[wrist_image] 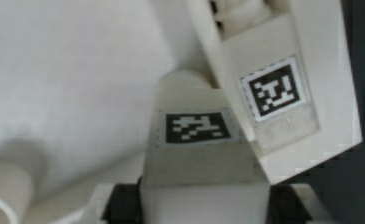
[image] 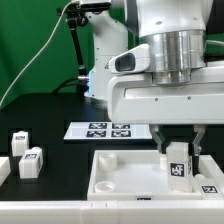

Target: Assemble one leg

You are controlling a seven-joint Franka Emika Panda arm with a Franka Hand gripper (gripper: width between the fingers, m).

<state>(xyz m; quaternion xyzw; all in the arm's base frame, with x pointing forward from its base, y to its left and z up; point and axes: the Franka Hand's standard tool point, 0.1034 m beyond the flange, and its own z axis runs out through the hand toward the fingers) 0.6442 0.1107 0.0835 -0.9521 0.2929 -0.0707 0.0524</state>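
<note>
My gripper (image: pixel 180 148) is shut on a white leg (image: pixel 178 163) with a black-and-white tag on its face. It holds the leg upright over the right part of the large white tray-shaped piece (image: pixel 120 172). I cannot tell whether the leg's lower end touches the tray. In the wrist view the leg (wrist_image: pixel 205 150) sits between my dark fingers (wrist_image: pixel 150 196), above the tray's white floor (wrist_image: pixel 72 70) and next to a tagged tray wall (wrist_image: pixel 273 90).
Three more white tagged legs (image: pixel 32 162) (image: pixel 20 141) (image: pixel 3 169) stand on the black table at the exterior view's left. The marker board (image: pixel 100 129) lies behind the tray. A white stand and cables are at the back.
</note>
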